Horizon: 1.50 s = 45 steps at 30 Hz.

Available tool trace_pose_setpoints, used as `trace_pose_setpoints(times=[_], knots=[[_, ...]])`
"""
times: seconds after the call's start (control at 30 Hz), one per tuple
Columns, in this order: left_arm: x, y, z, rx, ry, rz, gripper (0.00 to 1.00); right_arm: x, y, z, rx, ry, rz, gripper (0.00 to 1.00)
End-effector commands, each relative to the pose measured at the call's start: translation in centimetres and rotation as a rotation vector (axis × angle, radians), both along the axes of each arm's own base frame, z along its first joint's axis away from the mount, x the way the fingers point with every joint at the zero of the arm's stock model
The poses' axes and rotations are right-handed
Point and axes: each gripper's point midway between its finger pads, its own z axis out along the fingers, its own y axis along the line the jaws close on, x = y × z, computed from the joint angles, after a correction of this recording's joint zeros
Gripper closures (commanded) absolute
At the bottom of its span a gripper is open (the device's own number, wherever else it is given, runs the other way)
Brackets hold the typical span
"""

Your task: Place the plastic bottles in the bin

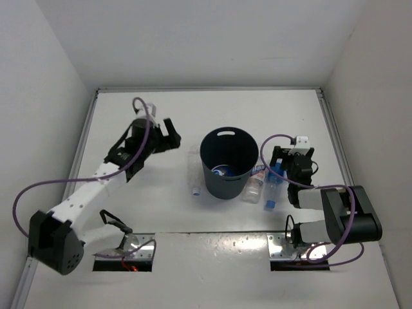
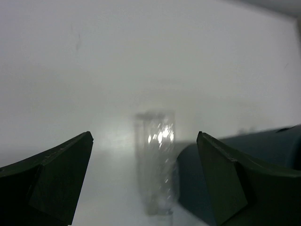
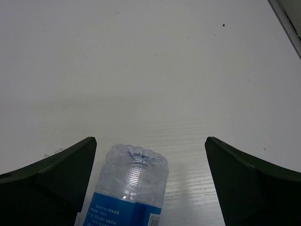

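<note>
The dark grey bin [image 1: 226, 145] stands mid-table with one blue-labelled bottle [image 1: 222, 172] inside. A clear bottle [image 1: 194, 168] lies just left of the bin, its cap towards me. Two bottles lie right of the bin: one white-and-blue labelled [image 1: 256, 183], one blue-capped [image 1: 273, 187]. My left gripper [image 1: 174, 135] is open and empty, left of the bin. In its wrist view [image 2: 145, 136] the clear bottle [image 2: 157, 160] is blurred ahead, beside the bin [image 2: 190, 181]. My right gripper [image 1: 291, 156] is open over the blue-capped bottle, whose base [image 3: 134, 174] lies between the fingers, nearer the left one.
White walls enclose the table on the left, back and right. A metal rail [image 1: 335, 138] runs along the right edge. Purple cables [image 1: 38, 190] loop off both arms. The right arm's base [image 1: 341, 219] sits just in front of the two right-hand bottles.
</note>
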Motion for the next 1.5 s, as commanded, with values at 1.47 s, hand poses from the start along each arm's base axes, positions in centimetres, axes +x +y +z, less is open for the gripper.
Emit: trace_pose_setpoints(times=[1.47], knots=[[2.0, -10.4, -19.9, 0.0, 0.516, -0.466, 0.26, 1.3, 0.0, 2.4, 0.005, -0.081, -0.002, 0.0]])
